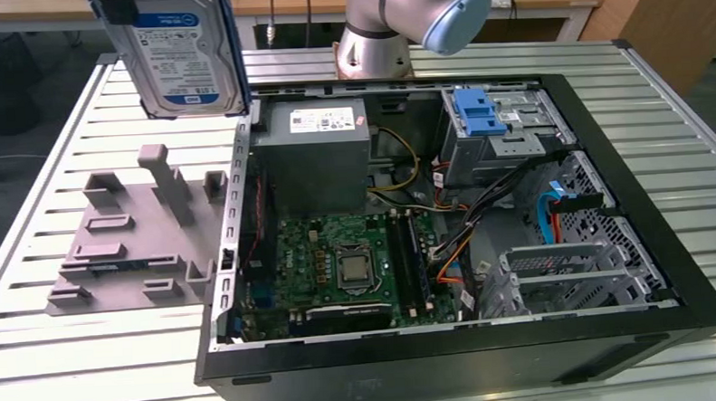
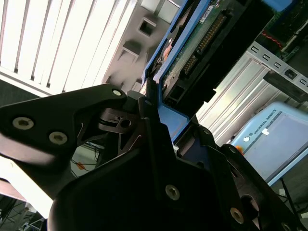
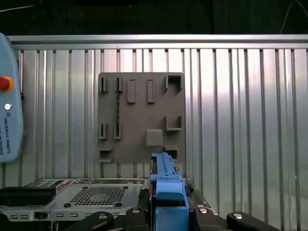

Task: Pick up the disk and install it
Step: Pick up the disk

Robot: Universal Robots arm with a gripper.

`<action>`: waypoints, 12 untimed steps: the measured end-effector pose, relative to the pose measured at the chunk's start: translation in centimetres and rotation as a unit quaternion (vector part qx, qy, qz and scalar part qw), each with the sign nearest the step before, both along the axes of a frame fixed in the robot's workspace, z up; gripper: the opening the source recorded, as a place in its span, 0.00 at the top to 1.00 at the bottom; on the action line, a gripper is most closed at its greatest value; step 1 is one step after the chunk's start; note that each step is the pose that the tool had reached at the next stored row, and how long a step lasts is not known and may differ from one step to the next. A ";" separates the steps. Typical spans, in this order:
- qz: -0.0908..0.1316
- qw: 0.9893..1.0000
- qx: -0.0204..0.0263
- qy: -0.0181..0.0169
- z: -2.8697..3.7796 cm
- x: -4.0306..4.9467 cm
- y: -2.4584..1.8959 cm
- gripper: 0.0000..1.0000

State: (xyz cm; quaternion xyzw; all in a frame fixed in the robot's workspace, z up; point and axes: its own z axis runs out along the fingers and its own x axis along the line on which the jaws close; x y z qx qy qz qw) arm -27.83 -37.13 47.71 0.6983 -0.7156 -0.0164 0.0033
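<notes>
Black two-finger gripper (image 2: 153, 98) is clamped tight on the end of the blue plastic rail frame (image 3: 166, 175). The flat silver hard drive with the white-and-blue label, the disk (image 1: 185, 52), therefore hangs upright in the air, outside the computer, at the exterior view's left. The hold looks to be on the thin rail edge, not the metal body, so the plastic could flex or slip and the disk could tilt or drop. The bare green circuit side with its connector pins (image 2: 204, 38) is exposed, so any knock there risks damage. Under the disk sits the grey moulded fixture plate with upright pegs (image 3: 142, 115) on the slatted metal table (image 1: 50, 359), and a fall would probably land on those pegs. Just beside the disk's lower corner is the side wall of the open black computer case (image 1: 235, 206), which a low swing inward would likely clip. Further in, the grey metal power-supply box (image 1: 320, 152) and the loose yellow cable (image 1: 540, 220) could snag the rail. Farthest is the drive cage with the blue latch (image 1: 484, 113), a narrow slot where a tilted disk may jam.
</notes>
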 end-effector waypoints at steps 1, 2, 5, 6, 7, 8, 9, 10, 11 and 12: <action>0.000 1.000 0.000 0.000 0.00 0.05 0.00 0.64; 0.000 1.000 0.000 0.000 0.00 0.10 0.00 0.64; 0.000 1.000 0.000 0.000 0.00 0.28 0.00 0.64; 0.000 1.000 0.000 0.000 0.00 0.35 0.00 0.64; 0.000 1.000 0.000 0.000 0.00 0.42 0.00 0.64; 0.000 1.000 0.000 0.000 0.00 0.49 0.00 0.64; 0.000 1.000 0.000 0.000 0.00 0.55 0.00 0.64; 0.000 1.000 0.000 0.000 0.00 0.60 0.00 0.64; 0.000 1.000 0.000 0.000 0.00 0.66 0.00 0.64; 0.000 1.000 0.000 0.000 0.00 0.72 0.00 0.64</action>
